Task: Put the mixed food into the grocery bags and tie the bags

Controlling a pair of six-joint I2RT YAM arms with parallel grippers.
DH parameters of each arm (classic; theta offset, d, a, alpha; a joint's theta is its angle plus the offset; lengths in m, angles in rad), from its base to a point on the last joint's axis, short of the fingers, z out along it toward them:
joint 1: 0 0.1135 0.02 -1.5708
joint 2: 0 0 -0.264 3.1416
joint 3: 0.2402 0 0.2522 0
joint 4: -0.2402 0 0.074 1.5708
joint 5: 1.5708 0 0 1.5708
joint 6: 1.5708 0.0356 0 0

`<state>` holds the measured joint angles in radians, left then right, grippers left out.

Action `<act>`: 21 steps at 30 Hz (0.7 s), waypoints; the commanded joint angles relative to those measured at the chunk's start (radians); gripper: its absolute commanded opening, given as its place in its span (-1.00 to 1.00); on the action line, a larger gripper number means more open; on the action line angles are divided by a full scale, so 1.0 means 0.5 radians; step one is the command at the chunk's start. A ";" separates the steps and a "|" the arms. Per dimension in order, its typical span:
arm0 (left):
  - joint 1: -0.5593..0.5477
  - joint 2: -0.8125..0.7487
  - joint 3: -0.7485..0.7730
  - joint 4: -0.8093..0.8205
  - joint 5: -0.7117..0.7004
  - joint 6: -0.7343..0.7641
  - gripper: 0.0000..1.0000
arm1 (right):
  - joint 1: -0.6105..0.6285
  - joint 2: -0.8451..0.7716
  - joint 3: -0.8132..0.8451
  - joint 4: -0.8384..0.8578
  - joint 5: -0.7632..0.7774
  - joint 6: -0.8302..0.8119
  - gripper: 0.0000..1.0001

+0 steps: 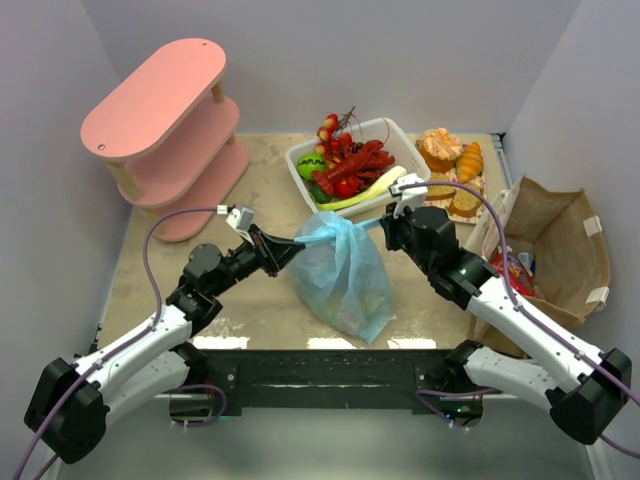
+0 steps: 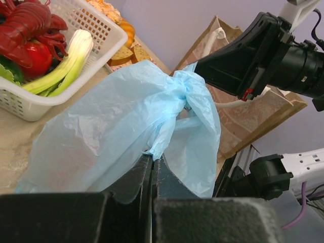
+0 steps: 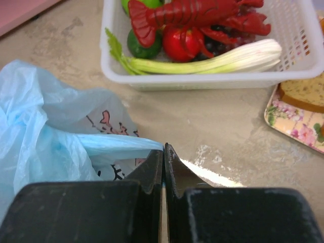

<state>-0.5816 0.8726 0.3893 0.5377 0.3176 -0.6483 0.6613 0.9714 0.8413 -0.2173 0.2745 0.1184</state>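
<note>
The light-blue plastic bag (image 1: 345, 275) lies mid-table, its top twisted into a knot (image 2: 181, 91) stretched between my grippers. My left gripper (image 1: 298, 243) is shut on one handle end of the bag (image 2: 158, 144). My right gripper (image 1: 384, 222) is shut on the other handle end (image 3: 119, 144). The brown paper bag (image 1: 555, 250) stands open at the right with red packets (image 1: 515, 270) inside. A red lobster (image 1: 350, 165), a tomato and a leek (image 3: 202, 61) lie in the white basket (image 1: 398, 135).
A pink three-tier shelf (image 1: 165, 130) stands at the back left. A flowered tray (image 1: 450, 190) with bread, croissant and a crumbly-topped bun sits behind the paper bag. The white basket is just beyond the blue bag.
</note>
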 commanded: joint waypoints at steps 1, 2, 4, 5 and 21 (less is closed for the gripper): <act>0.059 0.003 0.175 0.032 -0.111 0.167 -1.00 | -0.062 0.069 0.152 0.339 0.555 -0.087 -1.00; 0.065 0.013 0.182 0.026 -0.120 0.186 -1.00 | -0.062 0.103 0.152 0.391 0.604 -0.099 -1.00; 0.077 0.004 0.166 0.011 -0.178 0.198 -1.00 | -0.083 0.235 0.152 0.514 0.730 -0.117 -1.00; 0.089 -0.015 0.145 0.011 -0.248 0.195 -1.00 | -0.101 0.281 0.146 0.545 0.749 -0.114 -1.00; 0.206 -0.233 -0.095 -0.146 -0.316 0.155 -1.00 | -0.507 0.545 0.032 0.711 0.740 0.021 -1.00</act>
<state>-0.5106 0.7357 0.2481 0.4587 0.1822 -0.6373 0.4973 1.2938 0.8139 0.0853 0.3744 0.1921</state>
